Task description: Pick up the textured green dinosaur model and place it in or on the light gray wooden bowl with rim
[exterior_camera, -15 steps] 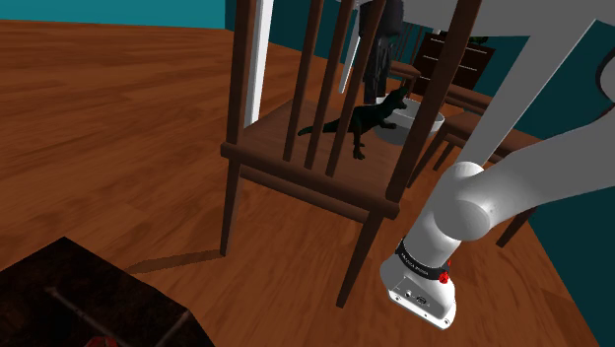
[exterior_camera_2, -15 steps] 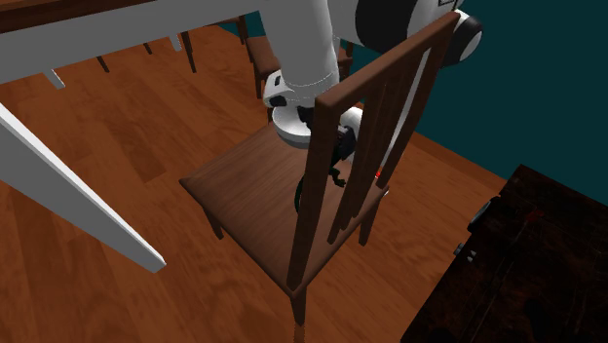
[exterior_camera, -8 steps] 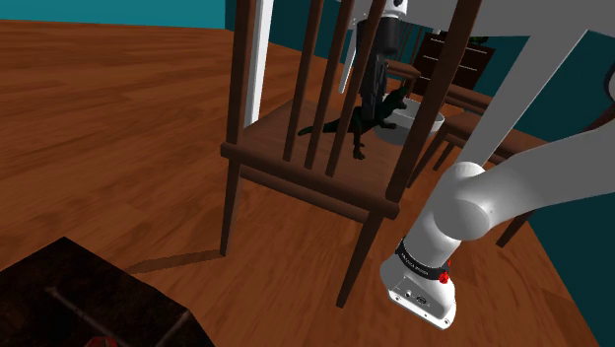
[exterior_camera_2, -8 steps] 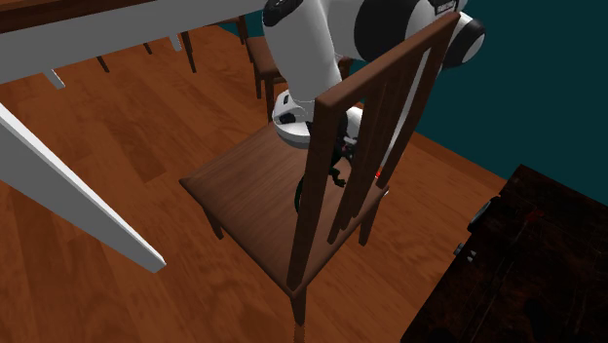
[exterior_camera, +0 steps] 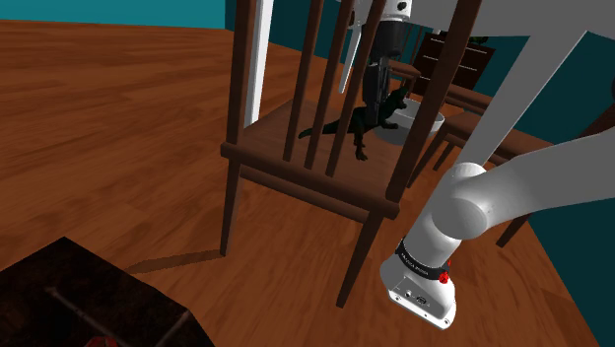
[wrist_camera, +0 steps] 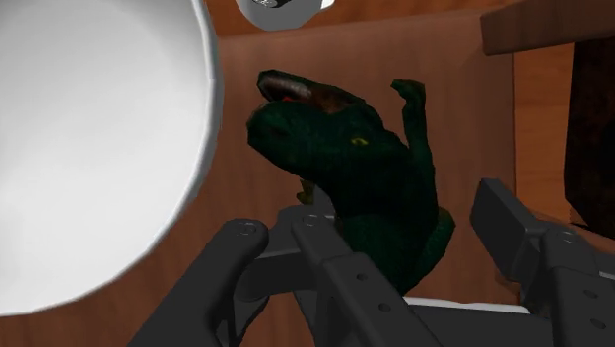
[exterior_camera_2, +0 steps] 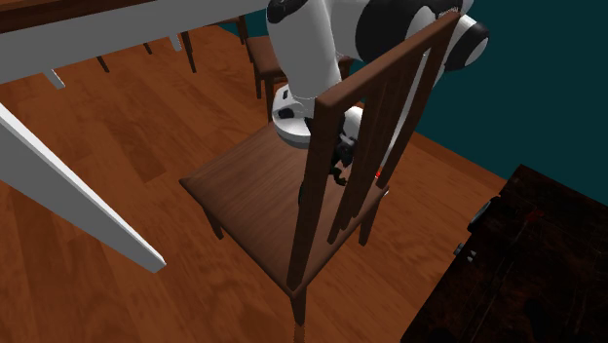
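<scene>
Looking over a dark brown wooden chair seat (exterior_camera_2: 248,185) on a reddish wood floor (exterior_camera: 108,108), with teal walls (exterior_camera: 202,10) behind, I see the black two-finger gripper (wrist_camera: 394,232) spread wide. The dark green textured dinosaur model (wrist_camera: 375,177) stands on the seat between the jaws, unclasped, its head reaching past the fingertips. The pale grey round bowl (wrist_camera: 89,148) sits just outside one finger. Since a second ago the gripper has dropped from above to straddle the dinosaur's body.

arm (exterior_camera: 475,202): white rounded links | dark joint band, small red mark | jaws: black, screw holes
</scene>
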You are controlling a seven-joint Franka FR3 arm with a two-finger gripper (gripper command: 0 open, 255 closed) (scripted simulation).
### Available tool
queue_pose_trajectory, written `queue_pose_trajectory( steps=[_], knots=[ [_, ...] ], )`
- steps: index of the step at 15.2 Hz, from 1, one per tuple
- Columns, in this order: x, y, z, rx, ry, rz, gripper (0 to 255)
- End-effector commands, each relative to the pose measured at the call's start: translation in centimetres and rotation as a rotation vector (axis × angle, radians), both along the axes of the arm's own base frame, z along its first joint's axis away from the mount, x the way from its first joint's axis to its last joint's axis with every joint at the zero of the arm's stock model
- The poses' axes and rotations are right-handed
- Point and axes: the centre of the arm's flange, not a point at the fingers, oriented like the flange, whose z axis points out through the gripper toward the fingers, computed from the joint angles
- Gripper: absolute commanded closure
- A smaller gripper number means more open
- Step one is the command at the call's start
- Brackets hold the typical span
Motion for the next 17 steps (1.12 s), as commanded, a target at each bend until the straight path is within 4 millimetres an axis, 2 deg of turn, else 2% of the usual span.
queue_pose_trajectory(
  steps=[1, 7, 17],
  knots=[
    [-0.1, 0.8, -1.2, -0.080, 0.004, 0.030, 255],
    [0.0, 1.0, -1.3, -0.080, 0.004, 0.031, 255],
    [0.1, 0.7, 4.2, -0.079, 0.004, 0.029, 255]
  ],
)
